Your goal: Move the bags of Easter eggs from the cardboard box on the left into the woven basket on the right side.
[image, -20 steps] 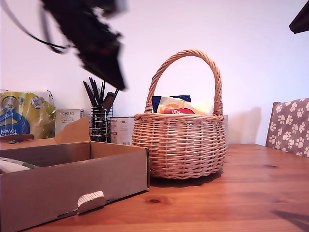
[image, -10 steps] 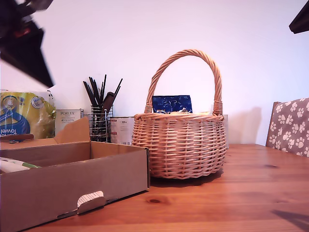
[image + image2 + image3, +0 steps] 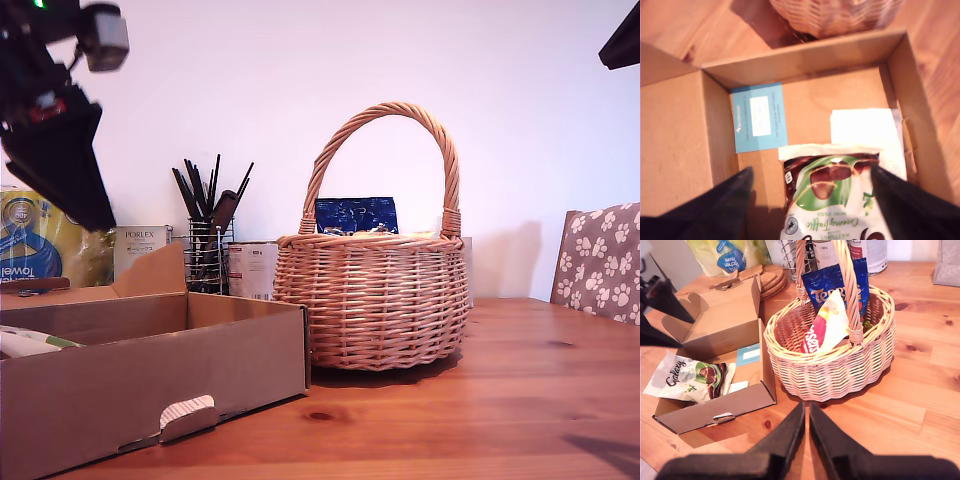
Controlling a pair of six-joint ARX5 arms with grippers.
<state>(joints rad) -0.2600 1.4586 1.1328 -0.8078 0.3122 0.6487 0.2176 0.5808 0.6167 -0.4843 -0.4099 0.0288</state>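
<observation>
Second wrist view: packets (image 3: 832, 315) in basket (image 3: 840, 370)

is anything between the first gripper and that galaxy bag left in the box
Nothing visible. My first gripper hangs open above the Galaxy bag in the cardboard box, one finger showing on each side and only air between.

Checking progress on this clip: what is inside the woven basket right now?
The woven basket holds a blue bag standing against its far side and a cream-and-red bag leaning in the middle. Something green peeks beside the handle; anything beneath these bags is covered.
</observation>
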